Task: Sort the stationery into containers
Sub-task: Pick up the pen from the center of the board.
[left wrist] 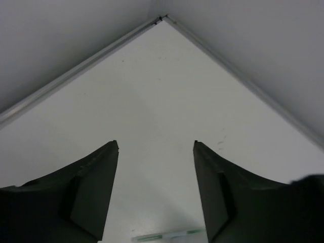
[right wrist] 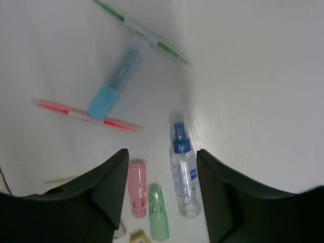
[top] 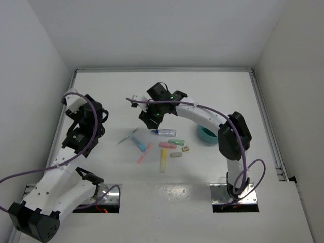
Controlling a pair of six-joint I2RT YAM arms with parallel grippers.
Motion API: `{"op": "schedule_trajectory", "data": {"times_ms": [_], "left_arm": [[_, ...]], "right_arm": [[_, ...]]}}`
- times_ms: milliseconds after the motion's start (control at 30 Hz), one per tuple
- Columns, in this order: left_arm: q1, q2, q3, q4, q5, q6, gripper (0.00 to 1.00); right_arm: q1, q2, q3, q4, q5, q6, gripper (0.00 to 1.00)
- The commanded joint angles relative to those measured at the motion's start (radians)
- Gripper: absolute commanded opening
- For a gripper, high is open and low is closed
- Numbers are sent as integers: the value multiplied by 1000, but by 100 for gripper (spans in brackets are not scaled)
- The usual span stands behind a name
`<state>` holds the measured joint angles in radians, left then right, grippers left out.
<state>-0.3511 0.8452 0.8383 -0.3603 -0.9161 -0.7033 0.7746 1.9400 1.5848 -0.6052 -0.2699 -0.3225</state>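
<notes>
Stationery, unsorted: no piece is visibly in its container.

- Left tool (left wrist: 156, 144): jaws apart, nothing between them; raised over bare bench (top: 116, 86) and facing the far-left corner, well apart from the items.
- Green-and-white pen (top: 127, 136), blue highlighter (top: 139, 144), pink pen (top: 143, 155): loose on the bench, left of centre. The highlighter touches a thin pen at each end.
- Yellow highlighter (top: 163, 161): loose, nearest of the group.
- Right tool (right wrist: 162, 151): jaws apart, holding nothing; it hovers above the blue-white marker (right wrist: 182, 172), not touching it.
- Pink stick (right wrist: 136, 187), green stick (right wrist: 158, 210): side by side, just beside the marker.
- Two small blocks (top: 175, 155): loose, right of the sticks.
- Teal cup (top: 206, 134): far right of the spread, partly behind the right arm. Its contents cannot be made out.

Judgement: the task is at or near its beginning. Every listed piece remains to be carried right to the cup, and the marker looks the likeliest next pick.
</notes>
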Motion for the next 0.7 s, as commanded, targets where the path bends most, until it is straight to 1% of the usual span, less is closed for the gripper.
{"op": "schedule_trajectory", "data": {"times_ms": [0, 33, 67, 133, 167, 200, 233, 267, 300, 367, 433, 567, 667], "left_arm": [[11, -41, 4, 15, -84, -27, 71], [11, -55, 4, 15, -93, -27, 85], [11, -67, -5, 15, -93, -27, 87], [11, -77, -5, 15, -113, -36, 87], [11, -77, -5, 15, -113, -36, 87], [11, -77, -5, 15, -113, -36, 87], [11, -77, -5, 15, -122, -36, 87], [11, -77, -5, 15, -122, -36, 87], [11, -77, -5, 15, -122, -36, 87], [11, -77, -5, 15, -122, -36, 87], [11, -95, -5, 15, -122, -36, 87], [11, -106, -14, 15, -132, -45, 87], [11, -106, -15, 15, -121, -45, 87]], "right_arm": [[58, 95, 183, -106, -87, 153, 62], [72, 114, 208, -119, -88, 186, 68], [86, 132, 228, -119, -88, 215, 75], [124, 183, 282, -130, -55, 282, 76], [136, 200, 299, -130, -22, 295, 75], [149, 217, 331, -130, 0, 295, 69], [173, 255, 346, -120, 35, 321, 66], [184, 279, 372, -140, 100, 321, 62], [193, 304, 420, -149, 130, 321, 54], [206, 370, 473, -180, 161, 341, 51], [216, 396, 474, -180, 161, 362, 51], [226, 433, 474, -128, 233, 387, 51], [226, 459, 474, -119, 268, 387, 51]]}}
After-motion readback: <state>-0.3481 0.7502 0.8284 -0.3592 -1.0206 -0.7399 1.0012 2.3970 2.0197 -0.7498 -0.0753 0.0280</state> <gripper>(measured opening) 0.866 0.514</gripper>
